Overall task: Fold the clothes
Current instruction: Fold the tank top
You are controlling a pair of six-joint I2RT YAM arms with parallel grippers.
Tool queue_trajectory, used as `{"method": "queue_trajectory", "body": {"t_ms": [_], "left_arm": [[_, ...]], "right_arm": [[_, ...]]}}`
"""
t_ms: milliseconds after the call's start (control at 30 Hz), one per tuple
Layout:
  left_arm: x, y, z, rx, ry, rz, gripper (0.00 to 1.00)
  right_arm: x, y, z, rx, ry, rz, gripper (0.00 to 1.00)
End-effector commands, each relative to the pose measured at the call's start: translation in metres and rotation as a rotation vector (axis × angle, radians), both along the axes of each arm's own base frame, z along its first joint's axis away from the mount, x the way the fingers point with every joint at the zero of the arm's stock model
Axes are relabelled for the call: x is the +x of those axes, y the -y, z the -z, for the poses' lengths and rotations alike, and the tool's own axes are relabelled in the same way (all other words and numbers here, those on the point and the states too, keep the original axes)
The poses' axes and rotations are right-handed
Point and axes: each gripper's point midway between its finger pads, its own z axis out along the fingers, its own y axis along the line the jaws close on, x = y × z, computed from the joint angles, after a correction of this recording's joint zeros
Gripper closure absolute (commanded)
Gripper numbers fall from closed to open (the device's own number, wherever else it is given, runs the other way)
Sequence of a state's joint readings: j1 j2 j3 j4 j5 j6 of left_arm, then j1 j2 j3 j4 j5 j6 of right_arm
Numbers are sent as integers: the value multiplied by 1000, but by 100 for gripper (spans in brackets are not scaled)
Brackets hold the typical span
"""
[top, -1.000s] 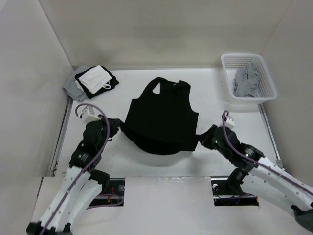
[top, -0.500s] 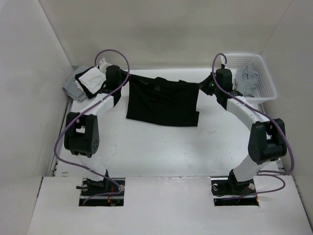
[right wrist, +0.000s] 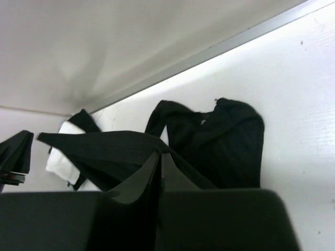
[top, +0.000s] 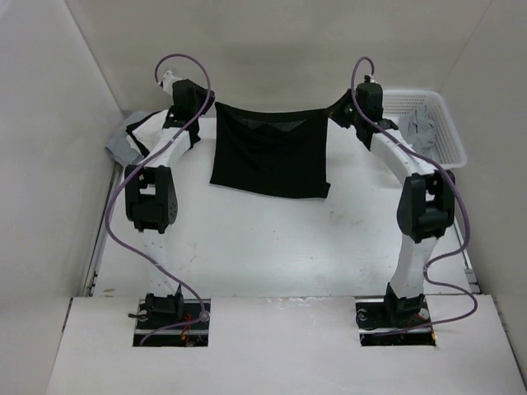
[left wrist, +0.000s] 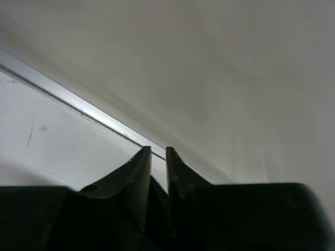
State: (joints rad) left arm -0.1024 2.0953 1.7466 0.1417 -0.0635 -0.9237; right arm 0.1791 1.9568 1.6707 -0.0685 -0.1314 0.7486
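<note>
- black top (top: 268, 156) lay at the table's (top: 247, 239) far side, far edge taut
- right gripper (right wrist: 159, 155) was clamped on one corner; left gripper (left wrist: 158, 151) fingers stood slightly apart, no cloth seen between
- we judged it light and limp: grip corners

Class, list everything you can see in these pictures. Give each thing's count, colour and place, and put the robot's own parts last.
black garment: one, black, on the table's far half, far edge stretched between the two grippers
pile of clothes: one, grey, white and black, far left corner
basket: one, white, far right corner
grey garment: one, grey, inside the basket
table: one, white, under everything
left gripper: one, black, at the garment's far left corner
right gripper: one, black, shut on the garment's far right corner
</note>
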Motion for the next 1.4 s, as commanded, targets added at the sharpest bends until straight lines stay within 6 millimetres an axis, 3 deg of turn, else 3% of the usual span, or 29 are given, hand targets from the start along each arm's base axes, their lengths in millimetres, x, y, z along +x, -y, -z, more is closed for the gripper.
{"method": "queue_trajectory", "body": {"t_ms": [0, 100, 200, 267, 367, 467, 533, 633, 700, 867, 967, 1133, 1267, 1367], "left_arm": [[17, 13, 23, 20, -59, 41, 78], [12, 12, 37, 23, -94, 40, 66], [-23, 7, 40, 32, -106, 27, 68], [-55, 8, 48, 53, -100, 24, 70], [-114, 2, 87, 92, -149, -17, 70], [-157, -7, 127, 158, -233, -25, 70], [-177, -9, 146, 168, -274, -12, 70], [-182, -11, 157, 174, -291, -1, 69], [-181, -7, 153, 167, -287, 23, 69], [-196, -27, 157, 215, -326, -70, 70], [-196, -30, 166, 234, -336, -76, 65], [-184, -7, 182, 184, -357, 41, 62], [-182, -2, 191, 167, -366, 57, 62], [-182, -3, 195, 159, -374, 53, 70]], "right_arm": [[21, 17, 18, -28, -52, 51, 84], [26, 21, 26, -52, -72, 73, 56], [10, 27, 26, -88, -81, 87, 53], [-16, 27, 33, -128, -89, 94, 64], [-70, 12, 60, -145, -103, 61, 93], [-119, -2, 90, -154, -127, 19, 96], [-142, -5, 102, -160, -138, 6, 94], [-165, -3, 108, -145, -141, 3, 89], [-176, -1, 108, -149, -133, 3, 80], [-195, 9, 129, -179, -184, 9, 68], [-194, 6, 146, -177, -225, -16, 68], [-184, 0, 151, -175, -227, -24, 63], [-182, -2, 151, -159, -218, -30, 61], [-182, -2, 160, -162, -240, -31, 65]]}}
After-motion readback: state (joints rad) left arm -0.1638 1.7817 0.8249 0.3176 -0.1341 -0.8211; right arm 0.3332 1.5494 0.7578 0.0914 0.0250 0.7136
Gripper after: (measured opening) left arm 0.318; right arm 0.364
